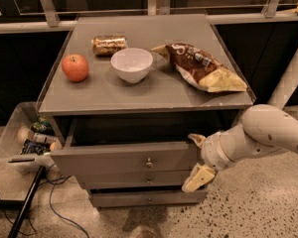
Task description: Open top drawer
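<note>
three grey drawers: one top drawer and two narrower drawer fronts below it. three small round knobs, one per drawer. on the tabletop above the top drawer: one apple, one white bowl, one can lying on its side, one chip bag. one plastic bin left of the top drawer. one gripper at the top drawer's right end, its two fingers spread apart.
</note>
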Action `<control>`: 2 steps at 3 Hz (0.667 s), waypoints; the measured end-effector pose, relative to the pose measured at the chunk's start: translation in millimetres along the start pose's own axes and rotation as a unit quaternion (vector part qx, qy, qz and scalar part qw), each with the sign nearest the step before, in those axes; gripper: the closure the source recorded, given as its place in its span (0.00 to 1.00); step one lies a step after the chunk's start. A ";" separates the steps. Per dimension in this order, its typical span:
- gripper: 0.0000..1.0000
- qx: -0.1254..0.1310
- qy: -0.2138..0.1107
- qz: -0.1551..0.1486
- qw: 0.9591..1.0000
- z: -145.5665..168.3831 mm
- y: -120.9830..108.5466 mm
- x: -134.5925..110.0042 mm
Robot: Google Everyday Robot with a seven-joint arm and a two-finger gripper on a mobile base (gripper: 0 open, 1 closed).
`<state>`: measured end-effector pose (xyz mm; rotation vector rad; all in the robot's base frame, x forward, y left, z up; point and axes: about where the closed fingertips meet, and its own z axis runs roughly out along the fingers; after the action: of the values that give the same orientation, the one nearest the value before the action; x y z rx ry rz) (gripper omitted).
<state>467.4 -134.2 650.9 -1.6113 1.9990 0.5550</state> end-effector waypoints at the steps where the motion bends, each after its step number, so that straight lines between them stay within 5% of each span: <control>1: 0.41 0.000 0.000 0.000 1.000 0.0 0.0 0.0; 2: 0.64 0.000 0.000 0.000 1.000 -2.8 -0.7 -2.1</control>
<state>468.0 -134.4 654.4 -1.6109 1.9983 0.5553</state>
